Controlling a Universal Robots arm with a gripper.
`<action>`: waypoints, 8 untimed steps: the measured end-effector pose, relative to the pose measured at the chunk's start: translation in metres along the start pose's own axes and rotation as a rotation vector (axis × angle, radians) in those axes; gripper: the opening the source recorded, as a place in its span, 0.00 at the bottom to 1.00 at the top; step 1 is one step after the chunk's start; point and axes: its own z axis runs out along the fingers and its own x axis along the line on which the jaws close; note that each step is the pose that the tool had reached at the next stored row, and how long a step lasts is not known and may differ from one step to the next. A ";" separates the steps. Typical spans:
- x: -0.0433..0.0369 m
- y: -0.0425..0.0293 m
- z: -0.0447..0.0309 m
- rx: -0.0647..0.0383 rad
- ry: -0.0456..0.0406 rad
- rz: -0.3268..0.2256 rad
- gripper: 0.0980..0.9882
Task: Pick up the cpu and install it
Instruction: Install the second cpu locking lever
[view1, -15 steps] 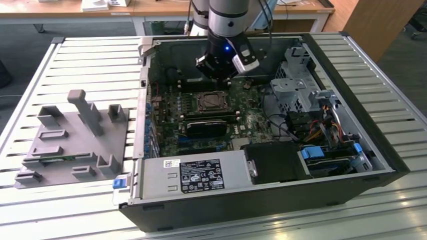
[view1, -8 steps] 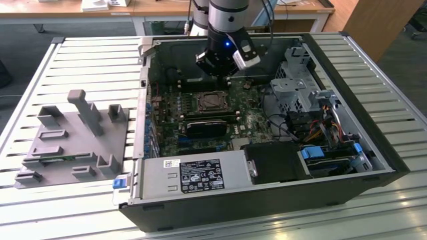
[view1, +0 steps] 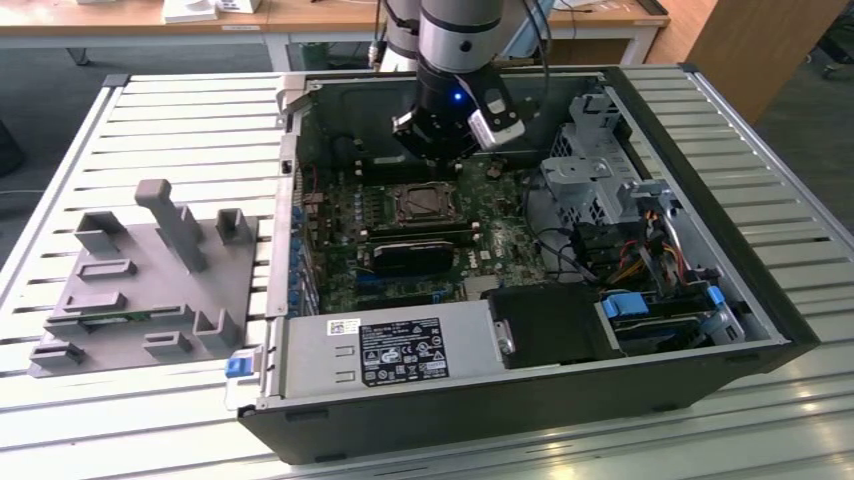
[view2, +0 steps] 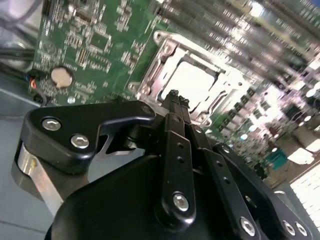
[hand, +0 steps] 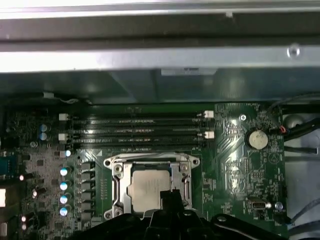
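- Hanging over the open computer case (view1: 534, 300) at upper centre of the exterior view, the arm is holding its gripper (view1: 441, 150) just above the motherboard (view1: 400, 240).
- Lying flat in the metal-framed socket (view1: 423, 203), the cpu (view1: 424, 203) is showing its silver-grey top near the middle of the exterior frame; the gripper is sitting just above and behind it, not touching it as far as the exterior view shows.
- Showing in both wrist views, the cpu (view2: 192, 82) (hand: 148, 189) is resting inside the socket frame (hand: 150, 186), with the black fingertips (view2: 175, 95) pressed together and carrying nothing, their ends reaching toward the chip's near edge.
- Appearing to hover rather than rest on the chip, the tips are hard to judge here, since the second wrist view is blurred toward the right.
- Sitting to the right of the socket in the first wrist view, a round coin battery (hand: 258, 139) is lying on the green board; it is also showing at left in the second wrist view.
- Standing at the exterior view's left on the slatted table (view1: 174, 130), a grey fixture tray (view1: 147, 280) is right beside the case.
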 end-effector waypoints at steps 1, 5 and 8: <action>-0.0001 -0.0035 -0.0003 0.000 0.0000 0.000 0.01; -0.0006 -0.0145 -0.0003 -0.019 0.0009 0.000 0.01; -0.0007 -0.0189 0.0001 -0.040 0.0019 0.000 0.01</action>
